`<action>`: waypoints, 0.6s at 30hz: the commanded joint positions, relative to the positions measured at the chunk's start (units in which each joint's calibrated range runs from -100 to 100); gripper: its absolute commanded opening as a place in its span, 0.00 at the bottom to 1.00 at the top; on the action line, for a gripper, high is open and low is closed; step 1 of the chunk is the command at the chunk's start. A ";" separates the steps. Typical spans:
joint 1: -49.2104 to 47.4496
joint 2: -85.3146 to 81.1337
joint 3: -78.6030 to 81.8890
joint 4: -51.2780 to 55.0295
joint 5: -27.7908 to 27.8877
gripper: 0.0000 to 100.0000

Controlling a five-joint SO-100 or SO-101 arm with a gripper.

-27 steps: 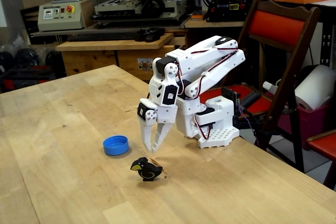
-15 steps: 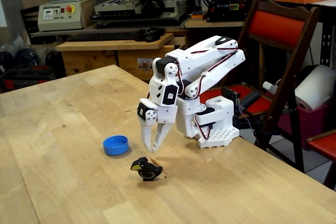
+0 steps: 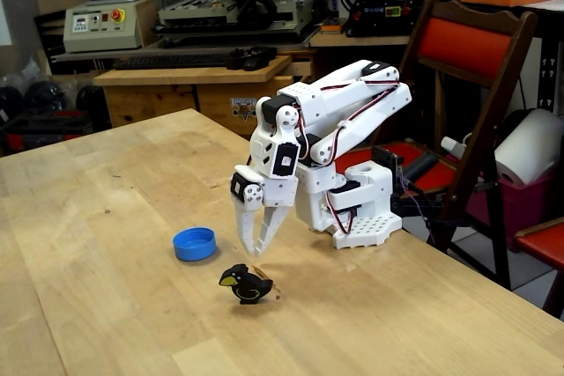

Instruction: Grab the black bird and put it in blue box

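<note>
Fixed view shows the black bird (image 3: 245, 284) upright on the counter (image 3: 106, 244), lower centre, just right of the blue box (image 3: 194, 243). Above it, the pincer (image 3: 254, 250) hangs narrowly parted, empty. The bird looks light, rigid and smooth; gripping across its body seems best.

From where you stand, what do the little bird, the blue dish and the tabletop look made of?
The black bird: probably painted wood or plastic, dull black with a yellow beak; I cannot tell which. The blue box: likely moulded plastic, uniformly blue. The table: pale wood with visible grain and joined strips.
</note>
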 commanded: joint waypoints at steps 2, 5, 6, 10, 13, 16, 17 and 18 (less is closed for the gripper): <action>-0.09 -0.77 -0.28 -0.47 -0.10 0.03; -0.17 -0.77 -0.28 -0.47 -0.10 0.03; -0.17 -0.77 -0.28 -0.47 -0.10 0.03; -0.17 -0.77 -0.28 -0.47 -0.10 0.03; -0.17 -0.77 -0.28 -0.47 -0.10 0.03; 0.06 -0.77 -0.28 -0.47 -0.10 0.03; 0.13 -0.77 -0.46 -0.47 -0.10 0.03; 0.13 -0.77 -0.73 -0.47 -0.10 0.03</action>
